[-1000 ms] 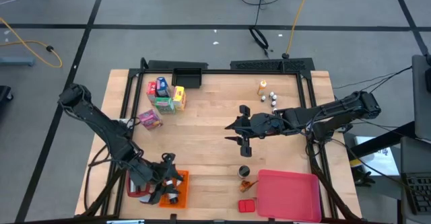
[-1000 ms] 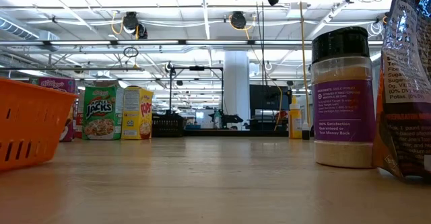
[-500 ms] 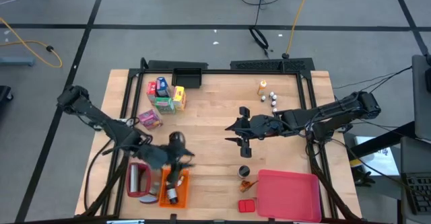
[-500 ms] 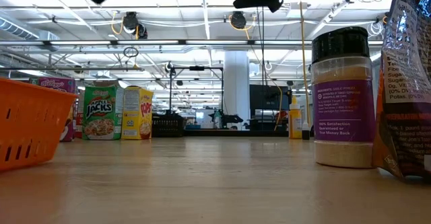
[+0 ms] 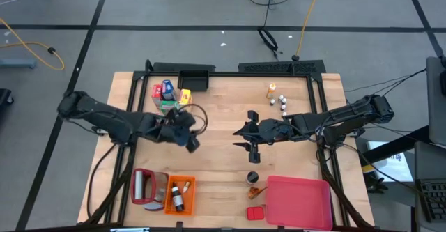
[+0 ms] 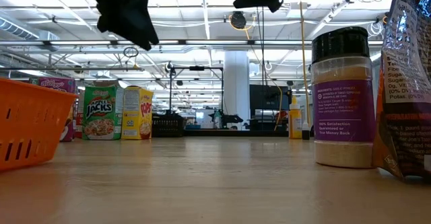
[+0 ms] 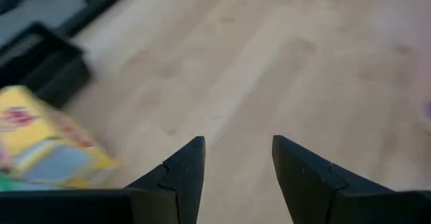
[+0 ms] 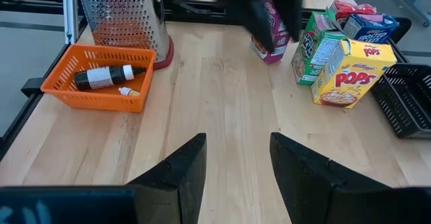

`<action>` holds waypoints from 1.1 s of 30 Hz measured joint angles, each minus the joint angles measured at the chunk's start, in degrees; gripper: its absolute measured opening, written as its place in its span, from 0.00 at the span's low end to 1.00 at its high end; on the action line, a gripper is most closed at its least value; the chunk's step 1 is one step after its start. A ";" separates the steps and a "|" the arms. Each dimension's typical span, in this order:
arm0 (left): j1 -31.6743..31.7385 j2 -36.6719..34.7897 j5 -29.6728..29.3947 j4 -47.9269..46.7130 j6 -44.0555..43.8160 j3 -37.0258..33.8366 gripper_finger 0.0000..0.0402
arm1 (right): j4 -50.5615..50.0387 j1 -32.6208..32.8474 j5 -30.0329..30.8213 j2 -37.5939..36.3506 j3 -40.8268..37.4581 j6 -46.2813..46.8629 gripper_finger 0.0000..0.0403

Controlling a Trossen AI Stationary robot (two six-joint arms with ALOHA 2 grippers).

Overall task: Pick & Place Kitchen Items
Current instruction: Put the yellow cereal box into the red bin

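High view: left gripper (image 5: 189, 136) hangs over the wooden worktop (image 5: 223, 93) just beside the cluster of small cardboard food boxes (image 5: 169, 98), likely placed for the next pick. I count four boxes together there, red, blue, green and yellow; whether a pink one lies under the arm I cannot tell. Right gripper (image 5: 251, 143) waits mid-worktop, above a dark round tin (image 5: 253, 177). Orange rectangular plastic crate (image 5: 179, 194) at the near edge holds two bottles, so it reads as the drop point. One flat pink-red tray (image 5: 298, 200) beside it. One orange bottle (image 5: 271, 90) and five or so tiny white-capped bottles (image 5: 283, 102) wait at the far edge.

Low view: three boxes stand upright in a row; one black-capped shaker jar (image 6: 343, 96) is close by.

Left wrist view: fingers spread, nothing between them; yellow cereal box (image 7: 48, 146) lies near.

Right wrist view: fingers apart, empty. Five boxes show here, pink included; one metal grater (image 8: 121, 12) stands behind the crate.
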 joint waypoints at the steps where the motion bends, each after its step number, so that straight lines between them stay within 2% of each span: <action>1: 1.26 0.00 -0.70 -1.05 -0.02 0.00 0.43 | 0.00 -0.01 0.00 0.00 0.00 -0.14 0.38; 6: 7.92 0.00 -3.54 -6.53 -0.92 0.00 0.43 | 0.00 0.00 0.11 0.00 -0.02 -0.83 0.38; 10: 13.31 0.02 -3.64 -10.33 -3.11 0.00 0.43 | -0.02 -0.04 0.24 0.00 -0.02 -0.93 0.38; 15: 19.41 0.02 0.47 -11.42 -4.07 0.00 0.43 | 0.00 -0.04 0.24 0.00 -0.02 -1.14 0.38; 20: 24.02 0.50 2.22 -11.43 -2.23 0.00 0.43 | 0.00 -0.05 0.26 0.00 -0.02 -1.14 0.38; 33: 31.50 0.96 9.82 -10.59 0.89 0.00 0.43 | -0.02 -0.07 0.26 -0.02 -0.02 -1.58 0.38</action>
